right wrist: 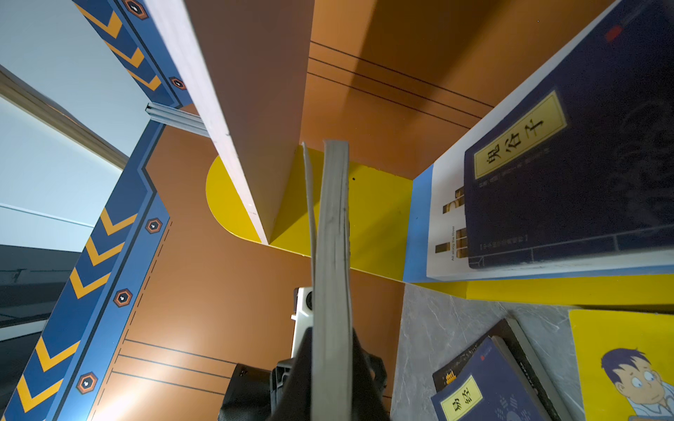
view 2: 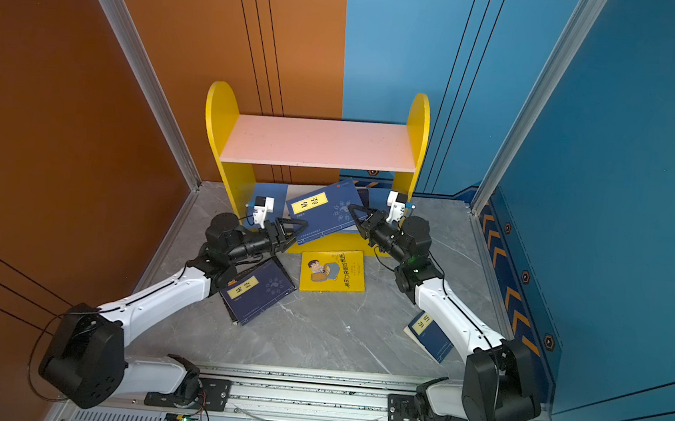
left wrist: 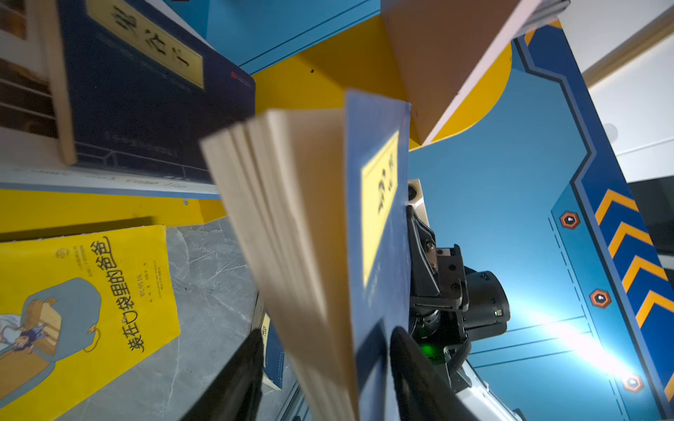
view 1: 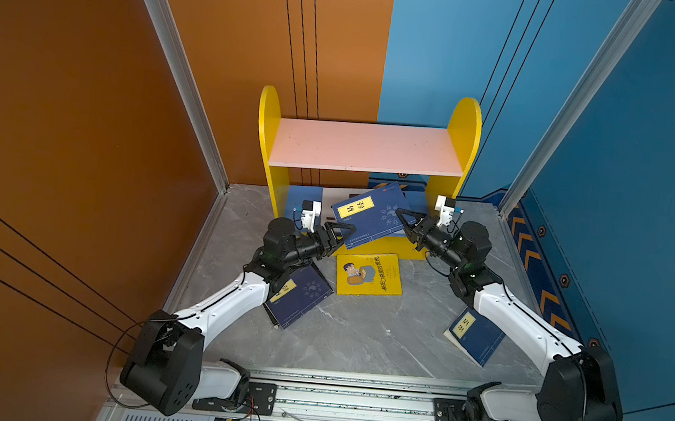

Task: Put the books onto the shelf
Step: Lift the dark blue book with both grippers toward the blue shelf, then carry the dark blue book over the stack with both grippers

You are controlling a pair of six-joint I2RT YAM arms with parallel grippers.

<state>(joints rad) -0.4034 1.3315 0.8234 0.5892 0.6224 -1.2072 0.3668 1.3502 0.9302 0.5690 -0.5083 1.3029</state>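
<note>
Navy paperback [view 1: 368, 218], mid-frame at the shelf [view 1: 267, 130] front, is light but floppy, pages fanning. Right gripper [view 1: 403, 221] pinches one edge; left gripper [view 1: 346, 233], partly open, straddles the opposite corner. Opposed edge grips likely limit sag.

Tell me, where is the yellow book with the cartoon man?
In both top views the yellow book lies flat on the grey table, in the middle, right in front of the shelf and the raised navy book.
</note>
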